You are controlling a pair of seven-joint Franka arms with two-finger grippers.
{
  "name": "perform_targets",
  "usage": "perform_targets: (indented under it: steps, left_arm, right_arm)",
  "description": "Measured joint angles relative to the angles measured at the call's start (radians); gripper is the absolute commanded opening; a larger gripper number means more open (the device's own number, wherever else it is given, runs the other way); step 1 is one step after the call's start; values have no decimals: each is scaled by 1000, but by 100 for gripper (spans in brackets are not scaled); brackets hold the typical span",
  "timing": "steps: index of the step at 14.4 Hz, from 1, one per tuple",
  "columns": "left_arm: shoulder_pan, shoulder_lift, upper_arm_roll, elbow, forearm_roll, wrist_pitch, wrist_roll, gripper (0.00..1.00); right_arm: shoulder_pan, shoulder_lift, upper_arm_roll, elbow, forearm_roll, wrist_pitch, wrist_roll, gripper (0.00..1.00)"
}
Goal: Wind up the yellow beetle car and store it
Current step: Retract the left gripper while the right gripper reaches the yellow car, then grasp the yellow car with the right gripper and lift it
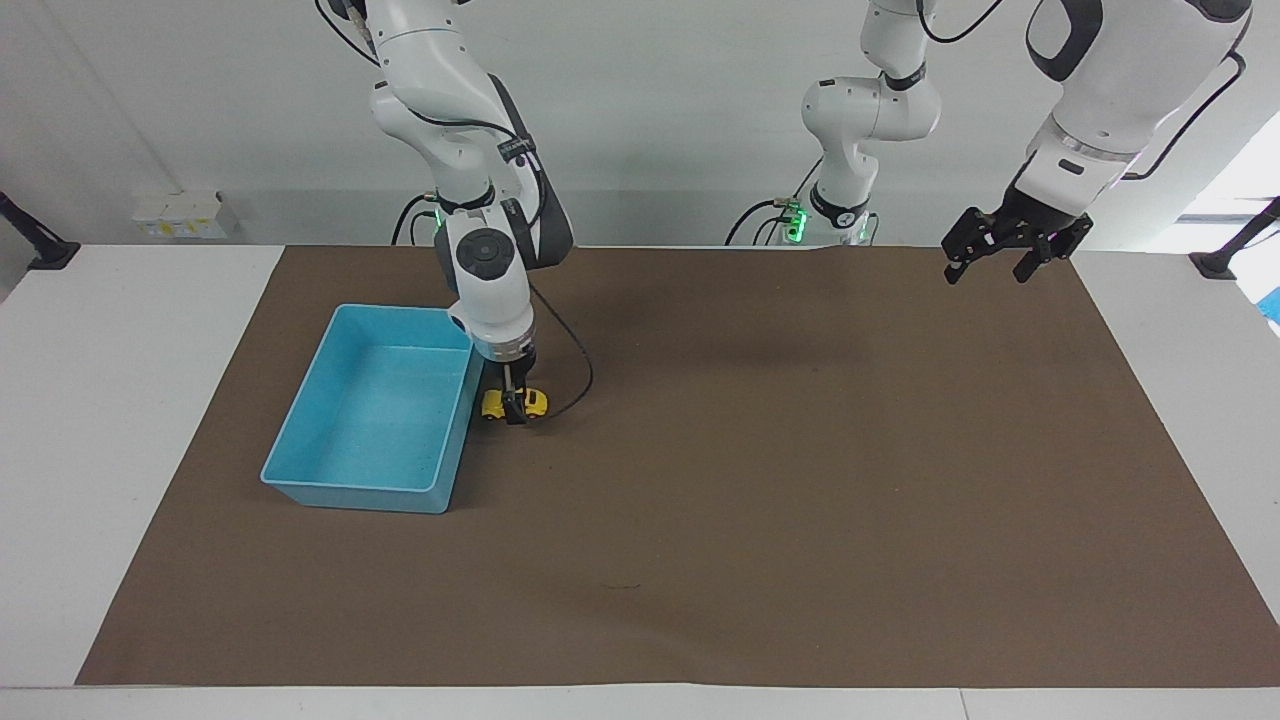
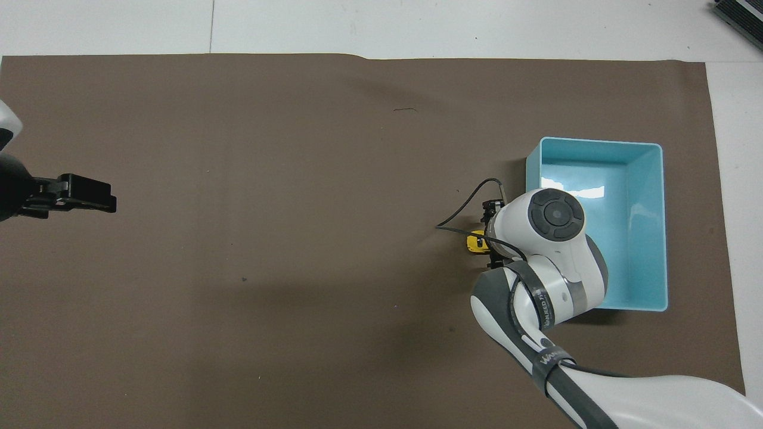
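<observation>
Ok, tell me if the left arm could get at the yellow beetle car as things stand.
Probably not easily: the left gripper hangs over the mat at its own end, while the right gripper is down around the yellow beetle car, beside the blue bin, blocking a grasp.
</observation>
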Motion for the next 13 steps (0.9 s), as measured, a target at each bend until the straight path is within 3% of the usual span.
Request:
perform_targets:
  steps: [1, 6, 13]
  left_arm:
    - [0, -3, -3, 2, 0, 0, 1, 100]
    - [0, -18, 1, 28, 3, -30, 1, 100]
    - [0, -25, 7, 54, 4, -40, 1, 100]
  right_arm:
    - [0, -2, 0, -2, -1, 0, 0, 0]
    - [5, -7, 2, 8, -2, -11, 0, 0]
    - [37, -24, 4, 191, -4, -258, 0, 0]
